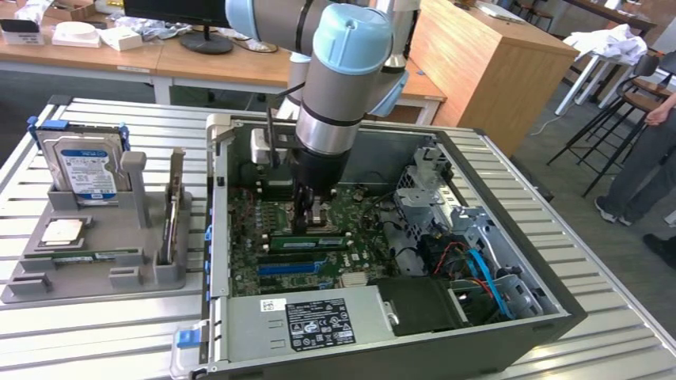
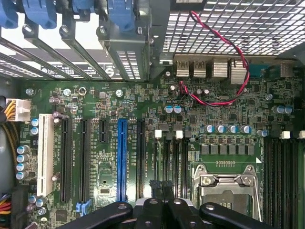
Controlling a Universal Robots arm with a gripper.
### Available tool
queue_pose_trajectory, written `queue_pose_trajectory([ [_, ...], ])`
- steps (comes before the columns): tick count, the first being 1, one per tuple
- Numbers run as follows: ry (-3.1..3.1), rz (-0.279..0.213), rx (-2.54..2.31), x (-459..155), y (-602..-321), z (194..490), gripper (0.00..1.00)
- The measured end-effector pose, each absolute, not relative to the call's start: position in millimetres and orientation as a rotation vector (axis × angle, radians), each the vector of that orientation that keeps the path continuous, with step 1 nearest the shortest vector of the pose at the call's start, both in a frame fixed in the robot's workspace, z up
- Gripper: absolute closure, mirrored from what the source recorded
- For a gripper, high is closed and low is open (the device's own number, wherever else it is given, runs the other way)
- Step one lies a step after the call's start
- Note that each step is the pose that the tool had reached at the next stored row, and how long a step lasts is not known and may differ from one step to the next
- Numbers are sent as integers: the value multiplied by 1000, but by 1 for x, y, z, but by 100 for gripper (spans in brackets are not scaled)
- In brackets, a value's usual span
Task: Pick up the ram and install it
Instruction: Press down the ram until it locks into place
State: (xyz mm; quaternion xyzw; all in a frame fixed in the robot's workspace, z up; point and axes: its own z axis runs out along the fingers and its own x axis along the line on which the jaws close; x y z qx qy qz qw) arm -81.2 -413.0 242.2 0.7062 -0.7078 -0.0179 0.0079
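The ram [image 1: 306,241] is a long green stick with dark chips, standing on edge in a slot of the motherboard [image 1: 359,207] inside the open computer case. My gripper [image 1: 309,220] reaches down into the case just behind that stick, close to it or touching its top edge. In the wrist view the black fingers [image 2: 153,187] are pressed together over the narrow memory slots [image 2: 174,157], next to the processor socket [image 2: 226,183]. Nothing is between them, so the gripper [image 2: 161,185] is shut and holds nothing.
A grey tray [image 1: 106,279] at the exterior view's left holds a blue-labelled hard drive [image 1: 85,170], a square silver chip [image 1: 62,232], a flat green strip [image 1: 85,256] and a thin board on edge [image 1: 172,206]. Drive cages and cables [image 1: 476,261] crowd the case's other side. A person [image 1: 644,158] stands at the far right.
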Motion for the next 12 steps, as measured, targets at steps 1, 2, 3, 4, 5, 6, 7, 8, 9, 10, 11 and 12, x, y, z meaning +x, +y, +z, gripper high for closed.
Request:
queue_pose_trajectory([
  [1, -2212, -56, 2207, -81, -413, 242, 90],
  [2, -2212, -56, 2207, -81, -413, 242, 90],
  [3, -2212, -56, 2207, -81, -413, 242, 90],
  [4, -2213, -56, 2208, -81, -413, 242, 90],
  [5, -2213, -56, 2208, -81, -413, 241, 90],
  [6, -2213, -56, 2208, -81, -413, 240, 90],
  [7, -2213, -56, 2207, -81, -413, 240, 90],
  [8, -2213, -56, 2208, -81, -413, 239, 90],
  [9, -2213, -56, 2208, -81, -413, 238, 90],
  [10, -2212, -56, 2208, -81, -413, 237, 90],
  [11, -2213, -56, 2208, -81, -413, 237, 90],
  [12, -2213, -56, 2208, -81, -413, 236, 90],
])
